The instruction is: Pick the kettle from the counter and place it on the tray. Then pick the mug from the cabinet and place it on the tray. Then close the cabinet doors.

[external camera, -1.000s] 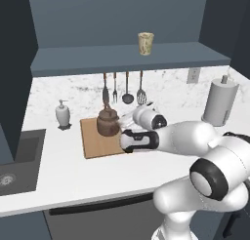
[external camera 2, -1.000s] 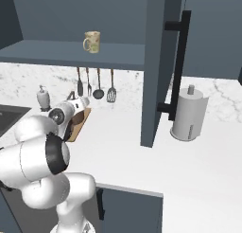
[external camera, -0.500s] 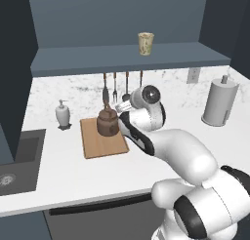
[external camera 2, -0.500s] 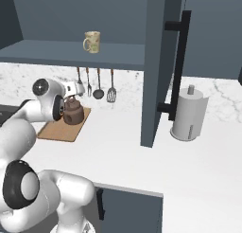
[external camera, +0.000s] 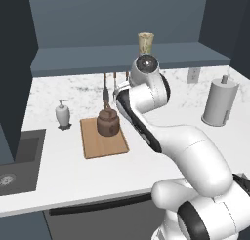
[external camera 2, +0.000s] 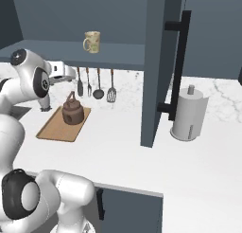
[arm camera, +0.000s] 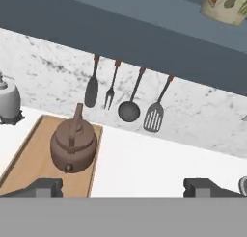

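The dark brown kettle stands upright on the wooden tray, on the white counter. The beige mug sits on the shelf of the open cabinet. My gripper hangs open and holds nothing. It is above and in front of the kettle, just under the shelf, and faces the backsplash. The mug is up and to the right in the hand view. One cabinet door stands open at the right, another at the left.
Several utensils hang on the backsplash behind the tray. A white soap dispenser stands left of the tray. A paper towel roll stands at the right. The dark sink lies at the far left.
The arm has swung up from beside the kettle to just under the shelf. The kettle stays on the tray. The gripper stays open.
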{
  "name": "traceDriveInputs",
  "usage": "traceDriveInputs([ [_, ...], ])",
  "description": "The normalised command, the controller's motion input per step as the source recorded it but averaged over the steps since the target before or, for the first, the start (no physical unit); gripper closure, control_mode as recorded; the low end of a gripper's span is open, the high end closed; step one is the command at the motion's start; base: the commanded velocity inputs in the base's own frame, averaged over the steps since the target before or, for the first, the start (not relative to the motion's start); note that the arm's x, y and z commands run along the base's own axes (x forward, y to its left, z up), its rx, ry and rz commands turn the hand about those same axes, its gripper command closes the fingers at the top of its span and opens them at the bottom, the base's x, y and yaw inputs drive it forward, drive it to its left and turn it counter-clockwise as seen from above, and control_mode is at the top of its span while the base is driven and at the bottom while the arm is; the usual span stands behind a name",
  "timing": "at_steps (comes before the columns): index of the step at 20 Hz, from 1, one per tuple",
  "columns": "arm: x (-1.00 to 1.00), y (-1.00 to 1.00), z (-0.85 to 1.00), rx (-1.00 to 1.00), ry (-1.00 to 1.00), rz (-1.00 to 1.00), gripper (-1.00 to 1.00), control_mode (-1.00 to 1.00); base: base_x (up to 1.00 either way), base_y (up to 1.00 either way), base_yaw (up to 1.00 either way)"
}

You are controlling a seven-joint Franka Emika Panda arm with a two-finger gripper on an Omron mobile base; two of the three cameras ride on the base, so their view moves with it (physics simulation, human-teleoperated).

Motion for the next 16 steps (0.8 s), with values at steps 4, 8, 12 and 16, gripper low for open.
traceDriveInputs([
  [4,-0.01,-0.09,0.31,0.03,-0.39,-0.25,-1.0,-1.0,0.0,0.0,0.0],
  [8,0.13,-0.07,0.49,0.13,-0.16,-0.25,-1.0,-1.0,0.0,0.0,0.0],
  [12,0.31,-0.11,0.6,0.19,0.01,-0.19,-1.0,-1.0,0.0,0.0,0.0],
  [16,0.27,-0.1,0.65,0.18,0.05,-0.11,-1.0,-1.0,0.0,0.0,0.0],
])
